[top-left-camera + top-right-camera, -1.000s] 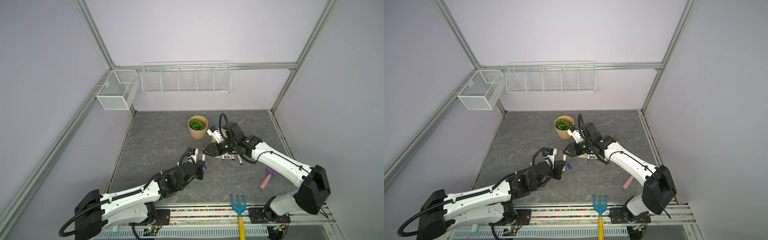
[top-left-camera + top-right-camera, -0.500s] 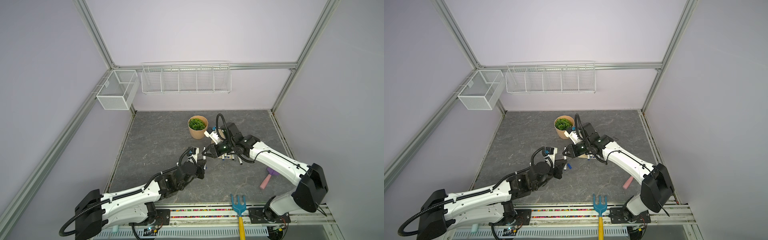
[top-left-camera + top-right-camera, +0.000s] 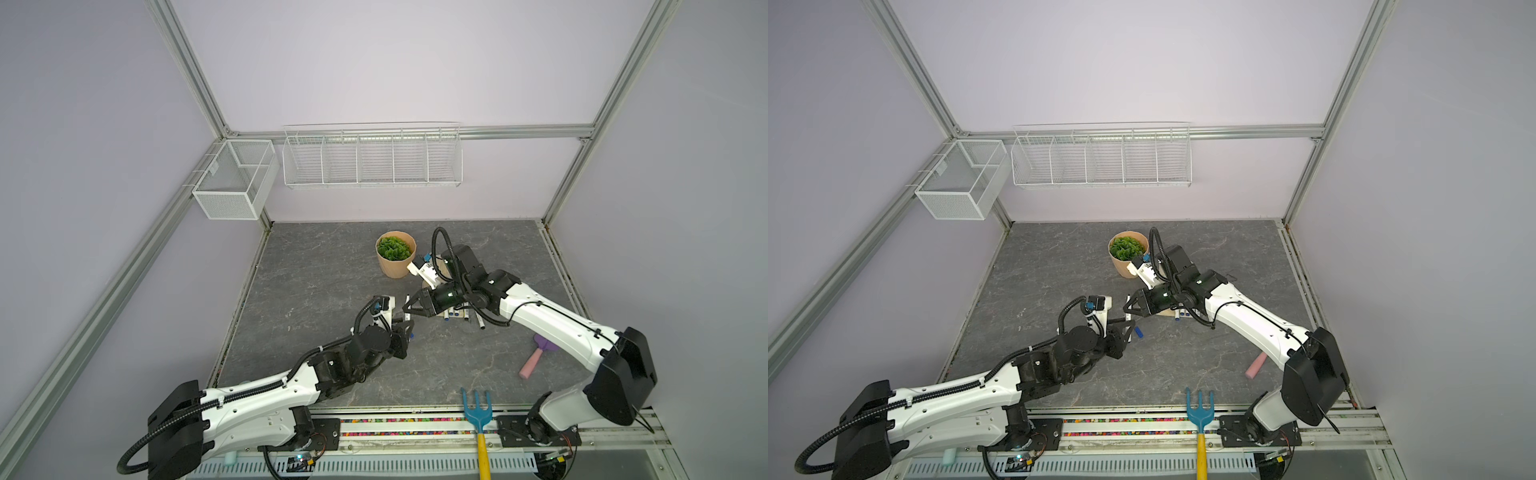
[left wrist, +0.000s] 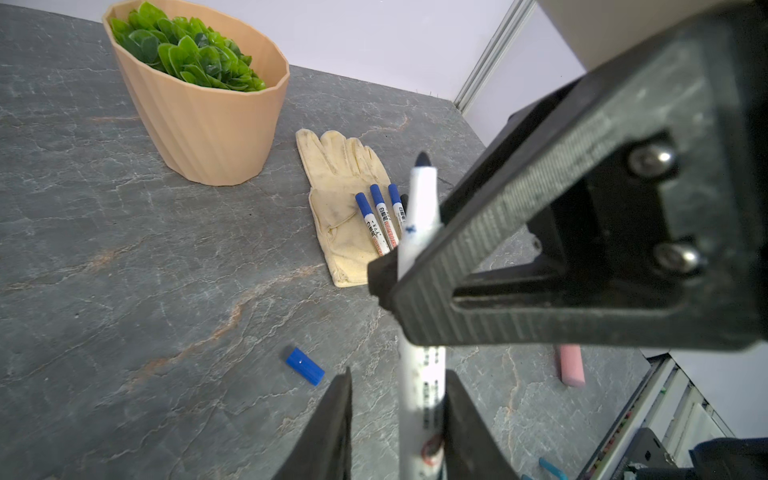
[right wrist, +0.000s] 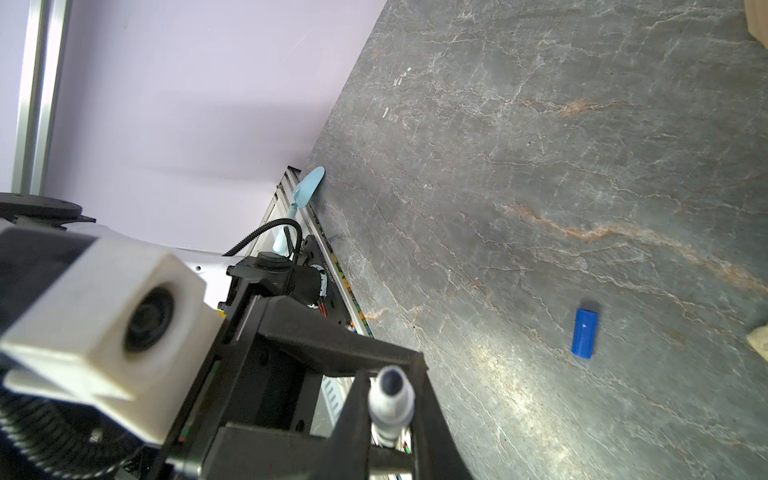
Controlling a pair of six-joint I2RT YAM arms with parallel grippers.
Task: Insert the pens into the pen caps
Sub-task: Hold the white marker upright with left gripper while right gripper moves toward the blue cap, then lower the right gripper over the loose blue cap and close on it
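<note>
Right pincer (image 5: 388, 415) has closed since a second ago, clamping the uncapped pen (image 4: 419, 216) over mid worktop (image 4: 166, 270); left pincer (image 4: 399, 386) stands slightly apart around it. Pens (image 4: 380, 220) on the glove (image 4: 340, 166) read WHITEBOARD.

Both top views look from high above the near edge, down and toward the far wall. They stand far enough back to hold the whole table (image 3: 316, 270), both arms and the wall basket (image 3: 372, 156). They share nearly all of it, shifted slightly sideways.

The left wrist camera sits close behind the left gripper (image 4: 399, 372), low over the table, facing far and right toward the pot (image 4: 199, 112) and glove (image 4: 340, 199).

The right wrist camera sits close behind the right gripper (image 5: 392, 415), facing near and left toward the rail (image 5: 307, 224).

Both wrist views share the pen (image 4: 419, 216) and the blue cap (image 4: 304, 365). The cap (image 3: 1138, 331) also shows in a top view.
</note>
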